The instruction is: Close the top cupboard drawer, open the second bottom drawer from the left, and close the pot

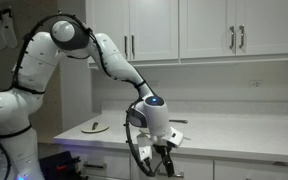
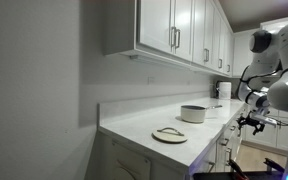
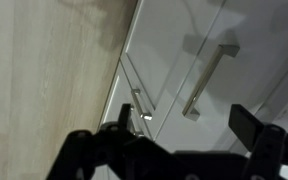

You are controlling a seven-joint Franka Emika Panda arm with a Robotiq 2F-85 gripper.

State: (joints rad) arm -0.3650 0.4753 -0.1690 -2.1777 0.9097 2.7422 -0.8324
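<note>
Your countertop [image 2: 134,128] stock
You see pot [image 2: 194,114] uncovered; lid [image 2: 169,134] lying near it, apart; white wall cabinets [image 2: 169,30] above.

Between countertop [image 2: 134,123] and wall cabinets [image 2: 169,30] room lies open, save pot [image 2: 193,113], lid and a white object at the far end.

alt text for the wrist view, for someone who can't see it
An open black pincer, holding nothing, hangs before white cabinet fronts, one with a slim silver bar handle. A pale wood-grain surface fills the left.
</note>
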